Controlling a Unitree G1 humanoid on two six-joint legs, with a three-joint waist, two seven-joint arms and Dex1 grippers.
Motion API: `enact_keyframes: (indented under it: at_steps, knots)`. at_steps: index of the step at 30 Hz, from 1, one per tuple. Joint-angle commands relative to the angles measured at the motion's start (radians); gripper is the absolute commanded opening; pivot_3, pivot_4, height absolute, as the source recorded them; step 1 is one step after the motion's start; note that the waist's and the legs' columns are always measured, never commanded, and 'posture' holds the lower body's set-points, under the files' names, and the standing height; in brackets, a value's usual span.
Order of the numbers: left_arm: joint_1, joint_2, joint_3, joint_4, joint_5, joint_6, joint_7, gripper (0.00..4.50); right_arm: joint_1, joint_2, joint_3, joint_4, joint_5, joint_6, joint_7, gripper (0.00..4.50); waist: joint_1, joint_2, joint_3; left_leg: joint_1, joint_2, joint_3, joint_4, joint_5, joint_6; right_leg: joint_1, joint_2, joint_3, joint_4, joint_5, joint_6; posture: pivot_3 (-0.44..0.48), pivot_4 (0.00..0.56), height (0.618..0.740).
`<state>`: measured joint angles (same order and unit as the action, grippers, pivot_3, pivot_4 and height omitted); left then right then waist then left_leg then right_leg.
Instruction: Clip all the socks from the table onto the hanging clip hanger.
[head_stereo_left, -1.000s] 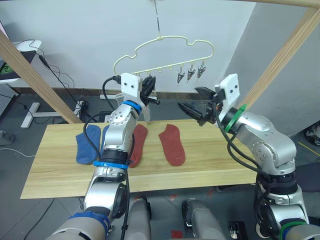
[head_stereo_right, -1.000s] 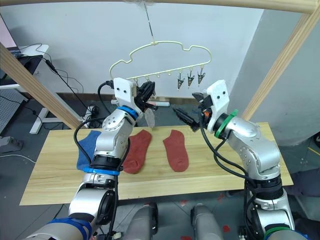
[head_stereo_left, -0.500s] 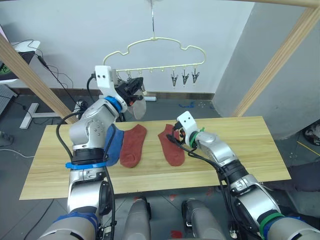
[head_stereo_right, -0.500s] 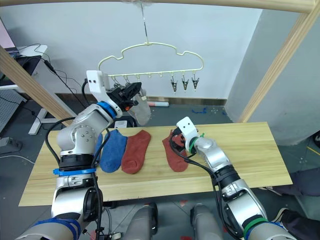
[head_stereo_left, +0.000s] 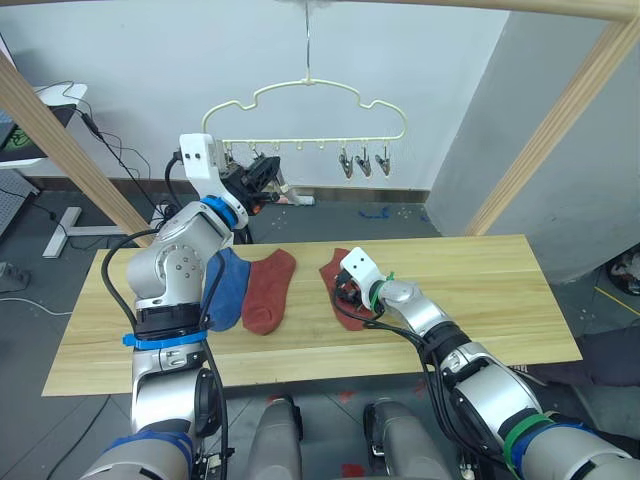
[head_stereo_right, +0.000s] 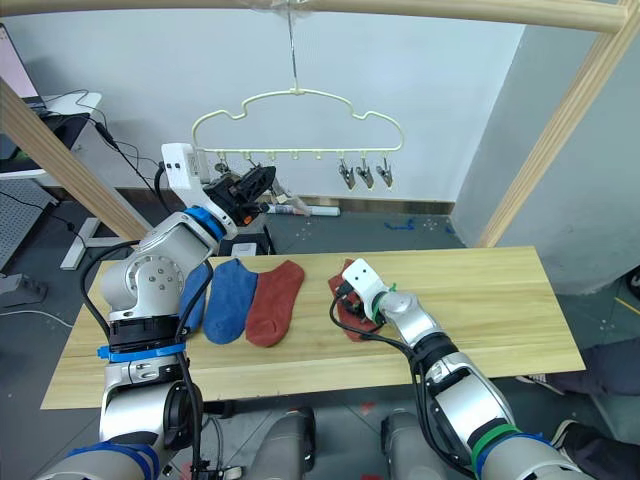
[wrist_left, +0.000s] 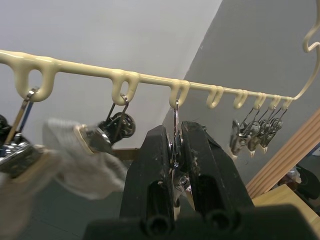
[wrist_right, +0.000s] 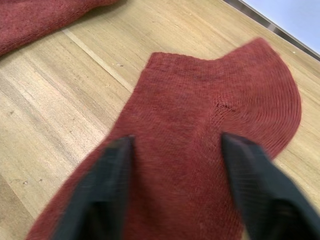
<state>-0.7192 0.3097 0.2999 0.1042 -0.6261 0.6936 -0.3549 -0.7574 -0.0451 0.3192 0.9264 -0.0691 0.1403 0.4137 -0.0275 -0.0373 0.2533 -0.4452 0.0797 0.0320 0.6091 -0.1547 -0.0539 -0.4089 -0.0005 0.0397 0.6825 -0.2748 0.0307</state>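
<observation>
Left pincer (wrist_left: 176, 165) pinching metal clip (wrist_left: 176, 150) hanging under clip hanger (head_stereo_left: 305, 110). Right pincer (wrist_right: 175, 175) hovering spread over rust-red sock (wrist_right: 210, 115) lying on table (head_stereo_left: 480, 290); another rust-red sock (head_stereo_left: 228, 290) lying alongside.

Silver-grey humanoid arms with black two-finger grippers

Rounded metallic arm shells carry white wrist camera blocks and looping black cables; the left gripper (wrist_left: 175, 165) arm wears blue bands, the right gripper (wrist_right: 175, 200) arm green ones, its fingers matte black.
</observation>
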Motion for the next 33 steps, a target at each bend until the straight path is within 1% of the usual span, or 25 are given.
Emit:
enact_keyframes:
  at_steps: [1,5,10,14,17,20,23,25,28,33]
  knots:
    - [-0.003,0.008,0.002,-0.035,-0.008,0.004,0.003,0.09,0.04,-0.01,-0.045,-0.009,0.016,0.032,0.027,1.42,0.0,0.0,0.0,0.0,0.0,0.0,0.0,0.0,0.0,0.0,0.0,0.0,0.0,0.0,0.0,0.056,0.236,0.74]
    - [-0.006,0.01,0.004,-0.033,-0.014,0.012,0.001,0.09,0.083,-0.026,-0.065,-0.073,0.013,0.046,0.048,0.01,0.001,0.0,0.0,0.0,0.0,0.0,0.0,0.0,0.0,0.0,0.0,0.0,0.0,0.0,0.0,0.051,0.237,0.74]
    - [-0.007,0.003,0.01,-0.033,-0.032,0.032,0.002,0.09,0.152,-0.059,-0.075,-0.242,0.014,0.056,0.08,0.01,0.0,0.0,0.0,0.0,0.0,0.0,0.0,0.0,0.0,0.0,0.0,0.0,-0.001,0.0,0.0,0.049,0.237,0.74]
    - [-0.025,-0.009,0.061,-0.015,-0.144,0.175,0.04,0.09,0.256,-0.099,-0.082,-0.635,0.039,0.089,0.099,0.01,0.001,0.0,0.0,-0.001,0.0,0.0,0.0,0.0,0.0,0.0,0.0,0.0,-0.001,0.0,0.0,0.041,0.242,0.74]
    - [-0.047,-0.017,0.103,0.004,-0.204,0.234,0.072,0.09,0.312,-0.086,-0.089,-0.838,0.08,0.124,0.103,0.01,-0.005,0.0,0.0,-0.001,0.0,-0.001,0.0,0.0,0.0,-0.001,0.0,0.0,0.0,-0.002,0.004,0.033,0.242,0.74]
    - [-0.067,-0.031,0.144,0.015,-0.268,0.28,0.104,0.09,0.341,-0.091,-0.058,-0.981,0.077,0.149,0.113,0.01,-0.005,0.0,0.0,-0.001,0.0,-0.002,-0.001,0.0,0.0,-0.001,0.001,-0.001,0.0,-0.003,0.004,0.03,0.241,0.74]
    - [-0.076,-0.045,0.168,0.015,-0.309,0.302,0.135,0.09,0.335,-0.068,-0.055,-1.054,0.085,0.194,0.096,0.01,-0.002,0.0,0.0,-0.002,0.0,-0.002,0.0,0.0,0.0,-0.001,0.001,-0.001,-0.001,-0.003,0.005,0.021,0.236,0.74]
    - [-0.073,-0.047,0.159,0.004,-0.315,0.309,0.14,0.09,0.314,-0.041,-0.058,-1.078,0.093,0.216,0.081,0.01,0.0,0.0,0.0,-0.002,0.0,-0.002,0.0,0.0,0.0,-0.001,0.0,-0.001,-0.001,-0.003,0.004,0.021,0.236,0.74]
    - [-0.065,-0.05,0.137,-0.008,-0.312,0.31,0.139,0.09,0.284,-0.012,-0.066,-1.083,0.102,0.233,0.064,0.01,0.0,0.0,0.0,-0.002,-0.001,-0.002,0.0,0.0,0.0,-0.001,-0.001,-0.001,-0.001,-0.002,0.004,0.021,0.236,0.74]
    - [-0.071,-0.05,0.129,-0.004,-0.316,0.304,0.137,0.09,0.263,0.001,-0.065,-1.079,0.119,0.242,0.061,0.01,0.0,0.0,0.0,-0.002,0.0,-0.002,0.0,0.0,0.0,-0.001,-0.001,-0.002,-0.001,-0.002,0.003,0.021,0.236,0.74]
